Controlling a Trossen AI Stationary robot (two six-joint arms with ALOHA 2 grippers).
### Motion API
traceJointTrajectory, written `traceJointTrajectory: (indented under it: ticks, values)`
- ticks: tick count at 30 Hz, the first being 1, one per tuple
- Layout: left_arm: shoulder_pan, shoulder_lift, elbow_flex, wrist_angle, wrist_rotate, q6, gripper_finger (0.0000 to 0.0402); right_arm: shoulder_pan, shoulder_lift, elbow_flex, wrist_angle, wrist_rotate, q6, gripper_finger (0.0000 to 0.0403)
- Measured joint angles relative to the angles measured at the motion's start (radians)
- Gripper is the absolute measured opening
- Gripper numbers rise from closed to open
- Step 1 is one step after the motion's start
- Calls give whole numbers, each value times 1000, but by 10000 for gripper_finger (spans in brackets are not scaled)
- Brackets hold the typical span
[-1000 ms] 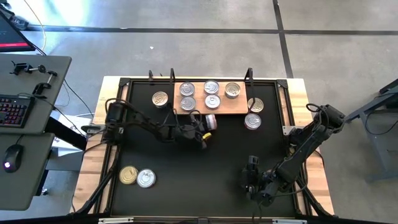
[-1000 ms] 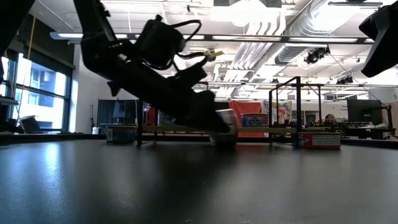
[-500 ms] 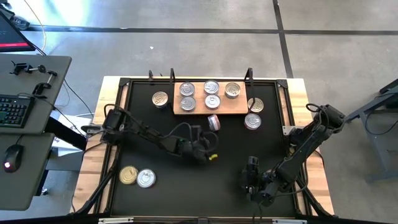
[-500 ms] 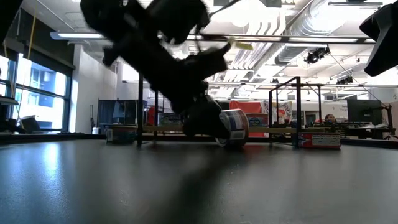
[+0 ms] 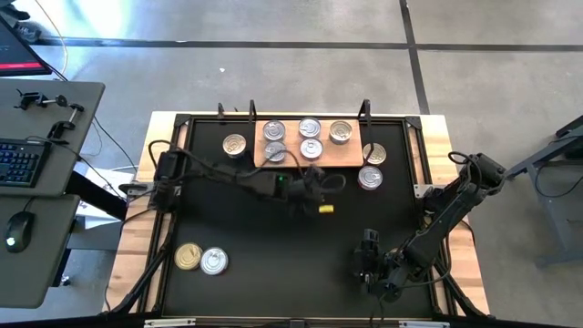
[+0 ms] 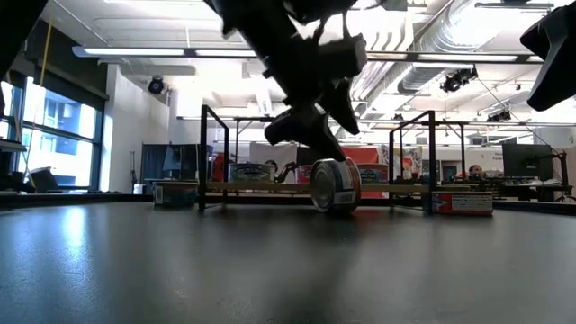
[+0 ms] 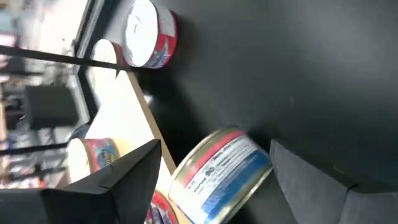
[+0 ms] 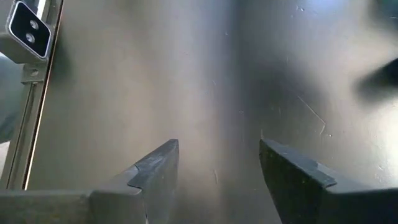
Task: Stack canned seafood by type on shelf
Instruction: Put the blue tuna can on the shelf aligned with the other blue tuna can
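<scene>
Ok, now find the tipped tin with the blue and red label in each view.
High view: hidden beneath the left tool, at the shelf's near edge.
Low view: tipped tin centre, leaning on its edge before the shelf.
Left wrist view: tin low centre, between the open fingers.
Right wrist view: not in it.
Shared landmark: the shelf's edge.
</scene>
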Motion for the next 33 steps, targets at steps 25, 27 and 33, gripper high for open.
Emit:
traceJointTrajectory:
  ticks: [25,27,33]
  values:
    - [164,50,-1,17,146,270,291,4,0,0,64,0,49,216]
    - [171,62,-1,27,147,258,291,4,0,0,76,0,53,216]
    - [184,67,-1,62,153,159,291,4,0,0,107,2,58,216]
